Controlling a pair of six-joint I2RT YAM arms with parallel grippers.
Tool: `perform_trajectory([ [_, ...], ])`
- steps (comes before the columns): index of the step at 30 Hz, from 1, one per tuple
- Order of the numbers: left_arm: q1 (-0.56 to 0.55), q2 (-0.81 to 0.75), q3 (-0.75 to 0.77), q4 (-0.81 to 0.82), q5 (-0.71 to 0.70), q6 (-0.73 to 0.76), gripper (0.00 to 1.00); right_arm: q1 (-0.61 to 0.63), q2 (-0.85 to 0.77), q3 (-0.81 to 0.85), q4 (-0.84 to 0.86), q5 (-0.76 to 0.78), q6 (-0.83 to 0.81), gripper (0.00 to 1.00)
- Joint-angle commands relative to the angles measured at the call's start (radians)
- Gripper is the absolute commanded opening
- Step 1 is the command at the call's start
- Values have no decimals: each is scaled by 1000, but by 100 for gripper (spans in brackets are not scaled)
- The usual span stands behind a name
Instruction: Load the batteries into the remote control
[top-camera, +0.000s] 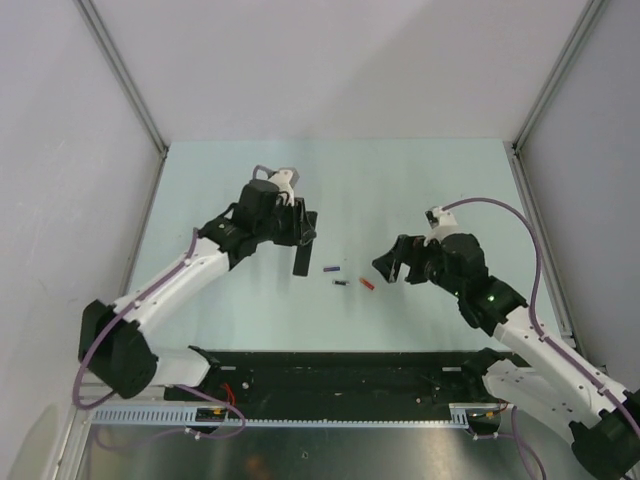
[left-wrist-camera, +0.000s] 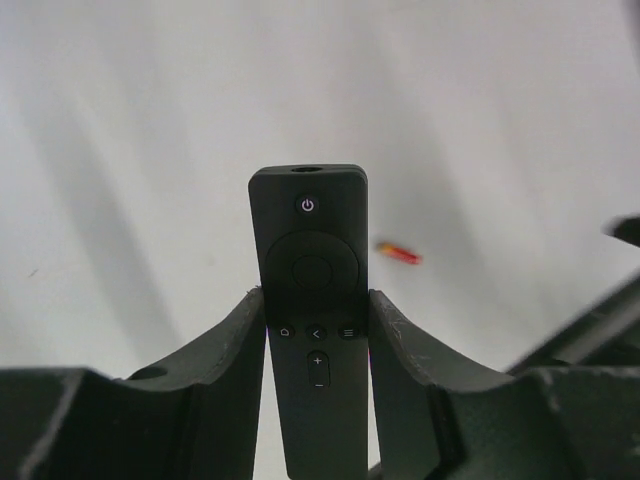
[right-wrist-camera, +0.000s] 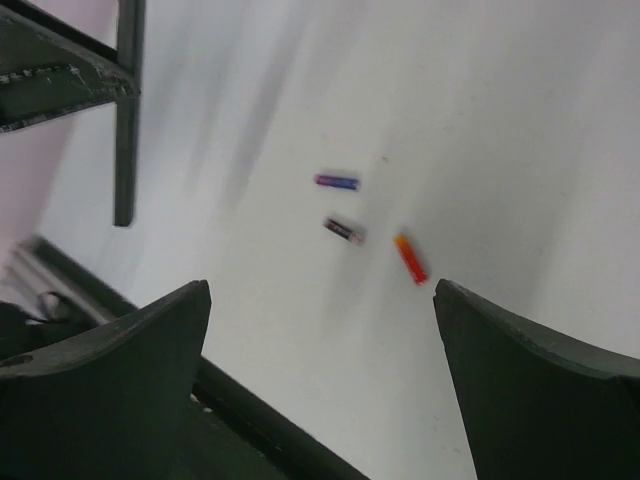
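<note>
Left hand (left-wrist-camera: 317, 310) pinches the remote (left-wrist-camera: 310, 250) by its 2 long edges, with 1 finger (left-wrist-camera: 225, 360) on each side at the row of small buttons below the round pad. The button face is turned to the left wrist camera, and the end with the power button points away from the hand. From above, the remote shows as a dark bar reaching from the hand toward the near edge, left of middle on the counter (top-camera: 400, 190). Whether its free end touches the counter I cannot tell. Right hand (right-wrist-camera: 322, 300) is spread wide with nothing between its fingers, held over the counter to the right of the batteries. 3 batteries lie loose on the counter between the 2 hands: the blue-purple battery (top-camera: 331, 268) nearest the remote, the dark battery (top-camera: 341, 283) just beside it toward the near edge, and the red battery (top-camera: 366, 284) nearest the right hand. None touches another.
</note>
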Motion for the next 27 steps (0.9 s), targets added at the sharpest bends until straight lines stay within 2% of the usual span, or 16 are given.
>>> perform_trajectory([
  [1,0,-110,45,179,313,-57,15,-110,-27,64,153,-281,83,100],
  [2,0,-122,47,236,355,-80,15,-133,-24,64,176,-391,138,100],
  [7,9,-190,6,457,556,-177,15,-188,4,54,379,-612,264,100],
  [8,15,-211,-32,585,588,-251,14,-190,9,50,415,-632,284,100],
  [11,38,-234,-76,799,673,-374,15,-190,26,40,558,-684,376,100],
  [17,38,-236,-117,1094,734,-535,14,-190,68,4,851,-747,551,100],
  [22,38,-205,-140,1388,788,-697,12,-191,173,-40,1268,-789,734,100],
  [27,37,-182,-146,1556,825,-826,11,-188,349,-54,1745,-789,1014,97],
])
